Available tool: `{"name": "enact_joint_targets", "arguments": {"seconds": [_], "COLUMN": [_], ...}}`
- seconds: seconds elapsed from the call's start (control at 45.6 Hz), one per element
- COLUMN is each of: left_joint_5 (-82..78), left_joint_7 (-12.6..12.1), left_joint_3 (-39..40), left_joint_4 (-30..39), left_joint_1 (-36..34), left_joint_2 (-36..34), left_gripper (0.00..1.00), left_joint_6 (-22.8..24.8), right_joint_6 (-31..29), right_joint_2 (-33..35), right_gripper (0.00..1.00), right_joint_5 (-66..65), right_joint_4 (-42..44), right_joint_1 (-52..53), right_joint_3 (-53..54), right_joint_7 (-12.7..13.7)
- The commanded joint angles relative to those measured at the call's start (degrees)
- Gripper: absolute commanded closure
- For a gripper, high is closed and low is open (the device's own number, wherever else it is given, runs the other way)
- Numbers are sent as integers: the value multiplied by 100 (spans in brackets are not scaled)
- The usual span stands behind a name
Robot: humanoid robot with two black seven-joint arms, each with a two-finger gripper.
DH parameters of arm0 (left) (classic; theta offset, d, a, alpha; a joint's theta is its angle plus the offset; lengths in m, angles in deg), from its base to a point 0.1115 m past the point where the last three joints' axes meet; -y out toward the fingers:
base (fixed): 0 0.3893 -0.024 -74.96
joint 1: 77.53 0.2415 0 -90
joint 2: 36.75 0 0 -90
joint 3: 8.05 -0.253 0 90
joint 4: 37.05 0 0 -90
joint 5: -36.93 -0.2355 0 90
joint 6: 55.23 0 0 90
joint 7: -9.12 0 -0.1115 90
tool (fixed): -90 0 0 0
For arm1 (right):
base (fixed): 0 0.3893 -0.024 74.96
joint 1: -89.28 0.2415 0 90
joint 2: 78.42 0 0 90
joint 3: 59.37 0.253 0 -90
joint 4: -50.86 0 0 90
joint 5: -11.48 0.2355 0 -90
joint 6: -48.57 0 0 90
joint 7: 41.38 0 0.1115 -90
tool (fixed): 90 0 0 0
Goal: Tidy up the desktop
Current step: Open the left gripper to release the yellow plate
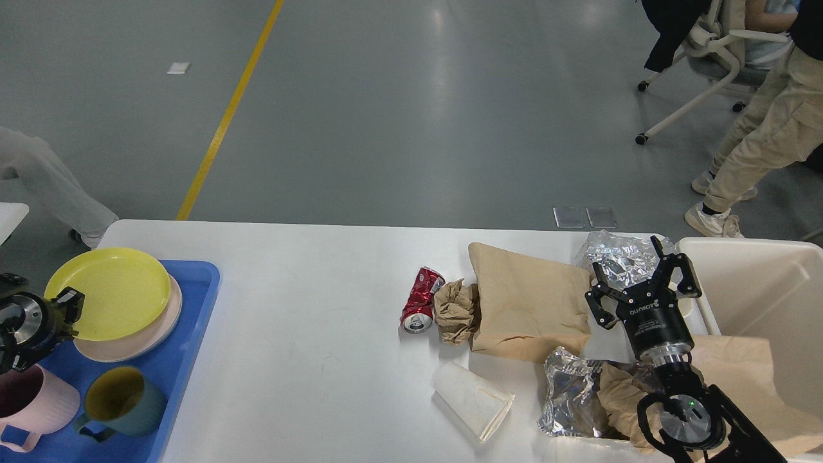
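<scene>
The desktop [308,321] lay across the lower half of the view, with a blue tray [193,334] on its left end and a cream bin [752,283] at its right. The left gripper [67,315] sat at the near rim of a yellow plate [106,292], which it still held just above a pale plate [138,341] in the tray; its fingers were clamped on the rim, though they showed small and dark. To finish the placing well, it seemed best to let go only once the yellow plate sat flat and centred on the one beneath, then draw back level and outward, clear of the pink mug [32,402] and green mug [125,402] just below. The right gripper [640,283] hung with fingers spread and empty above the litter: a red can [421,299], brown bag [527,302], crumpled foil [617,251] and a toppled paper cup [472,399]. These looked bound for the bin next; the crushed can would probably grip most surely across its sides.
</scene>
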Motion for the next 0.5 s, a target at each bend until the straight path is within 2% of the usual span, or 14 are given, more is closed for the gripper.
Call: {"name": "enact_joint_targets", "arguments": {"seconds": [0.0, 0.329, 0.395, 0.461, 0.483], "left_joint_5": [-1, 8, 8, 8, -1], "left_joint_7": [2, -51, -51, -51, -51], "left_joint_3": [9, 18, 18, 9, 9], "left_joint_4": [23, 356, 427, 445, 445], "left_joint_1": [38, 12, -6, -24, -41], "left_joint_2": [37, 37, 20, 2, -6], "left_gripper": [98, 92, 82, 67, 58], "left_joint_6": [5, -4, -4, -13, -4], "right_joint_6": [0, 0, 0, 0, 0], "right_joint_2": [0, 0, 0, 0, 0], "right_gripper": [0, 0, 0, 0, 0], "right_joint_5": [0, 0, 0, 0, 0], "right_joint_4": [1, 1, 1, 1, 1], "right_joint_1": [-1, -1, -1, 8, -1], "right_joint_3": [0, 0, 0, 0, 0], "right_joint_7": [2, 2, 2, 2, 2]}}
